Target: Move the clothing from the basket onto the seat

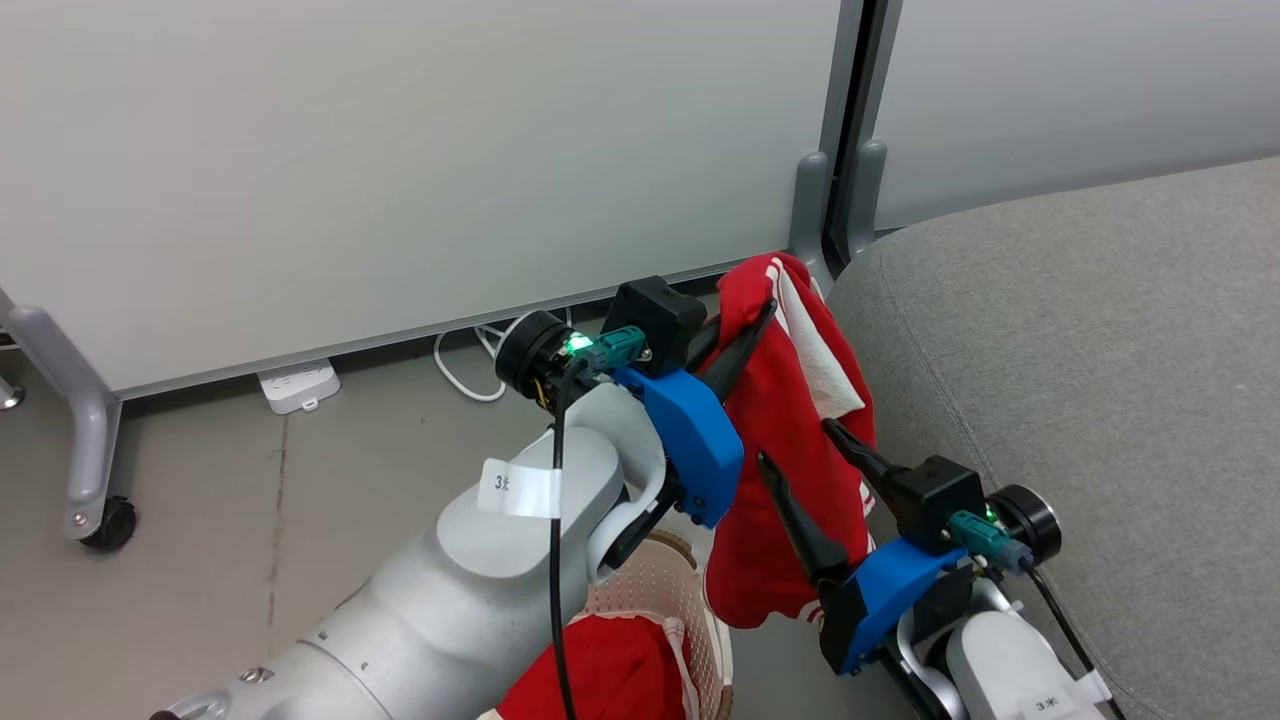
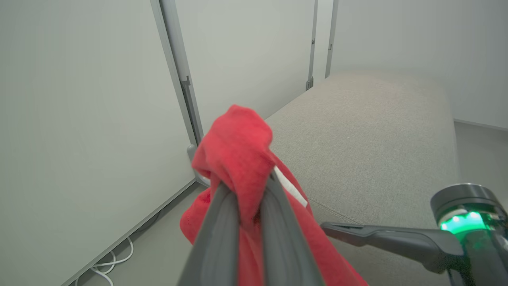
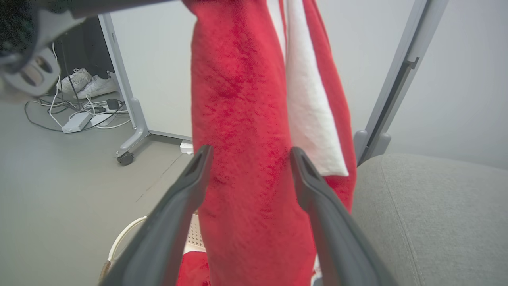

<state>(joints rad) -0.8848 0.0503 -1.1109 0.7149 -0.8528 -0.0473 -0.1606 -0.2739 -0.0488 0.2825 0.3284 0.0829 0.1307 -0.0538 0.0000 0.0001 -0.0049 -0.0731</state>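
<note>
Head view: left gripper (image 1: 765, 308) clenched on hanging red clothing (image 1: 785, 400); right gripper (image 1: 797, 443), at 5 o'clock from left, spread wide.

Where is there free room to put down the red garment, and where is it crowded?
Free: the seat, its whole top from the rounded edge beside the hanging garment to the wall panels. Crowded: between basket and seat edge, where the left hand holds the garment and the open right hand stands at it.

We clamp the red clothing (image 2: 238, 135) tight in our left gripper (image 2: 248, 184), just beside the grey seat (image 2: 369, 131) and white wall panels (image 2: 79, 99).
</note>
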